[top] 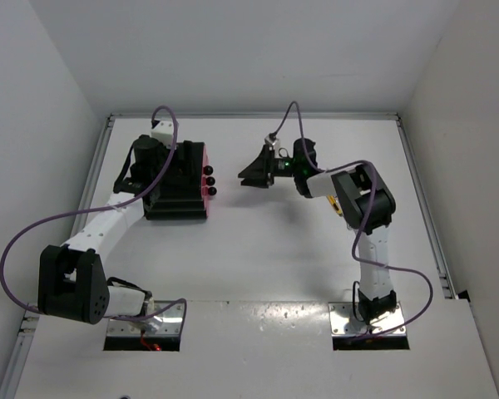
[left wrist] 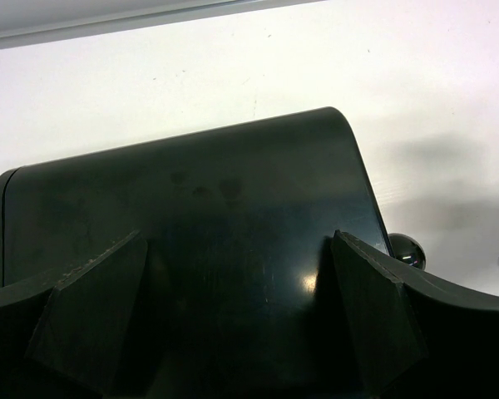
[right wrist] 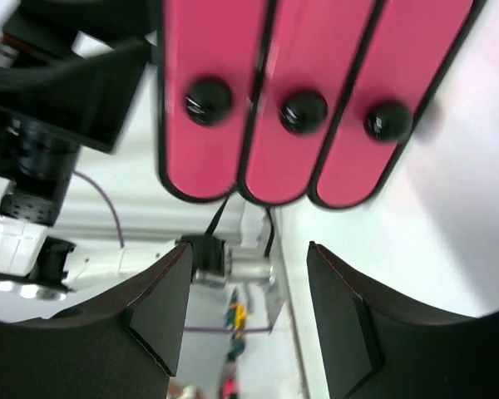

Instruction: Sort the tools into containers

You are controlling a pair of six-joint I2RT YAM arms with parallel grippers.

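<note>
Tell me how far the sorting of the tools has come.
Not done yet: all three pink drawers are shut but a yellow tool still lies on the table. In hand: nothing; the right gripper faces the knobs with jaws open and empty, the left gripper sits over the cabinet. Left: seemingly little; drawer contents are hidden.

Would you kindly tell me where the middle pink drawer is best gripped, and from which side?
Grip its round black knob, the only part standing proud of the flat middle drawer front. Come straight at the front, where the open right pincer faces it, one finger on each side of the knob.
</note>
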